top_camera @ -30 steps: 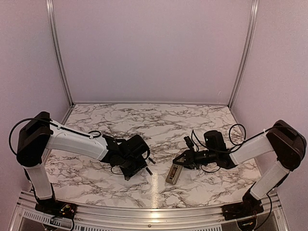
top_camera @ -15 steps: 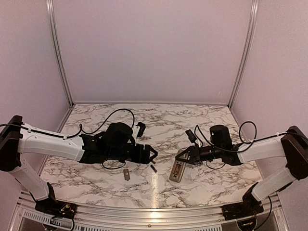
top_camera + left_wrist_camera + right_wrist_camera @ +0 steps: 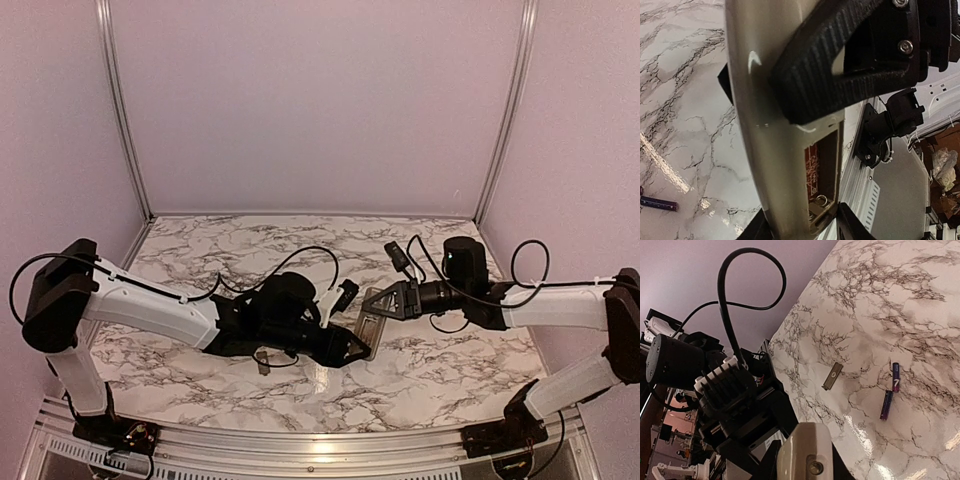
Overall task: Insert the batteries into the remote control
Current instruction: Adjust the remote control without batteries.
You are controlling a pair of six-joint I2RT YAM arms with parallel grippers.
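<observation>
Holding remote (image 3: 767,140) above table (image 3: 300,240), mid-span, well apart from edges — right gripper (image 3: 378,304) clamped on one end, left gripper (image 3: 802,227) pinching other end. Batteries (image 3: 895,377) and cover (image 3: 832,376) on marble beside left arm (image 3: 150,300).

Left wrist view crops the remote control (image 3: 760,100) at the top
</observation>
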